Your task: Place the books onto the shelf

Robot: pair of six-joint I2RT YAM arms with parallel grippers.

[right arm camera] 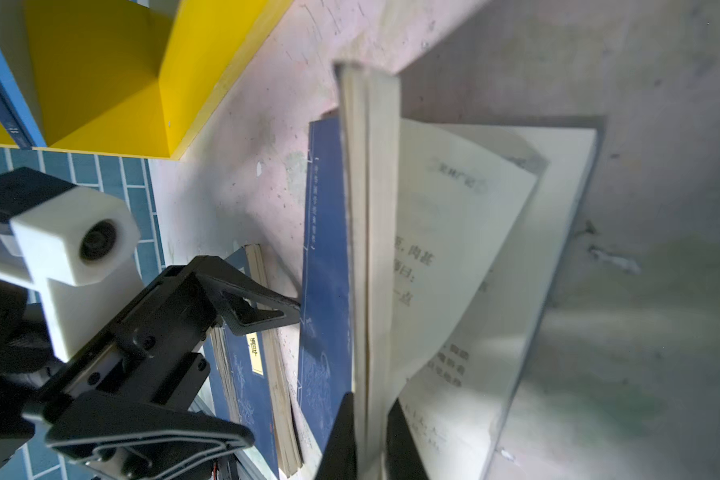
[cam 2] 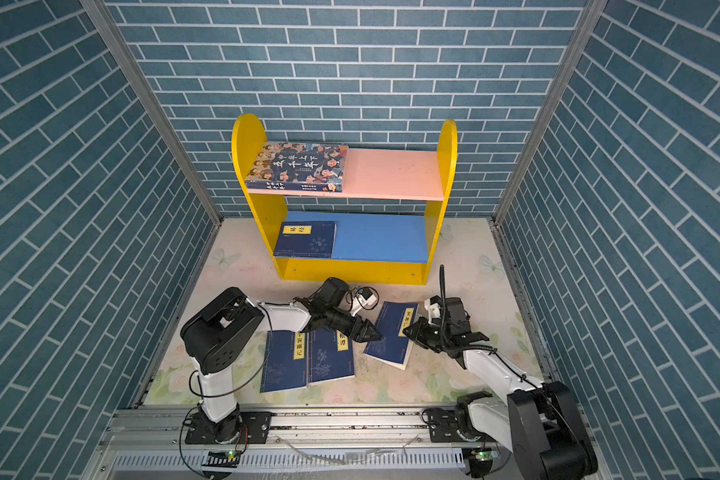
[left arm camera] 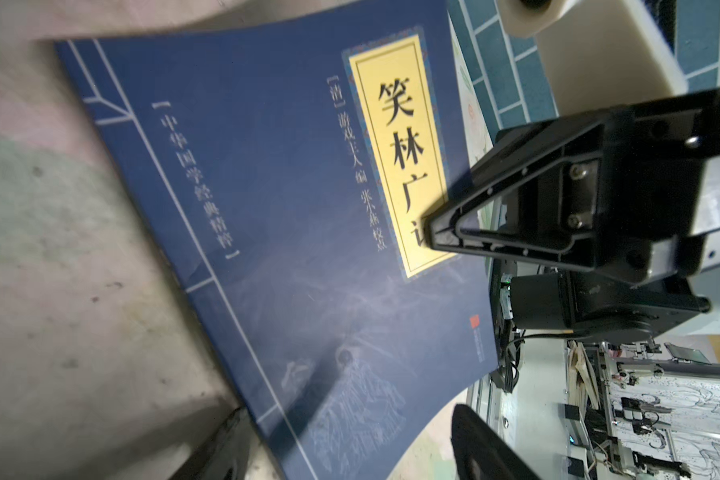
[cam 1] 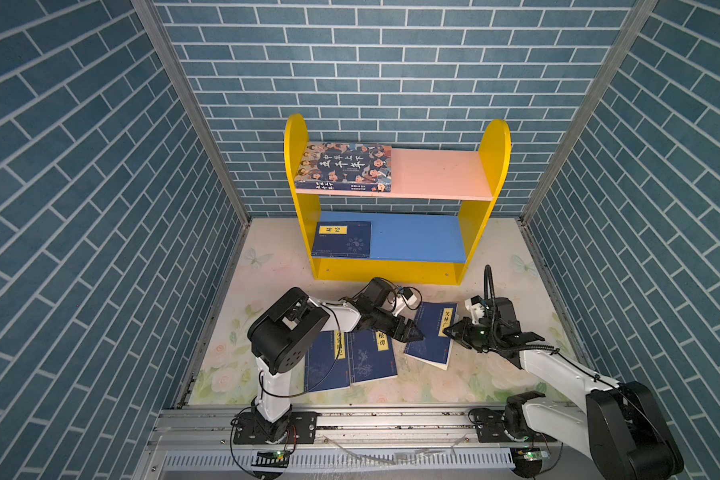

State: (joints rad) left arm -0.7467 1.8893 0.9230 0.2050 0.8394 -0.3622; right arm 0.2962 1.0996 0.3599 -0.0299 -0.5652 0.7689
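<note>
The shelf stands at the back; the cartoon-faced book lies on its pink board and a navy book on its blue board. Two navy books lie side by side on the floor under the left arm. A third navy book lies between the grippers. My right gripper is shut on that book's page block, lifting this edge; loose pages hang open below. My left gripper is open at the spine side, one end of the book between its spread fingers.
The floor mat is pale with flowers, and brick-patterned walls close it in on three sides. A metal rail carrying both arm bases runs along the front. The right halves of both shelf boards are bare.
</note>
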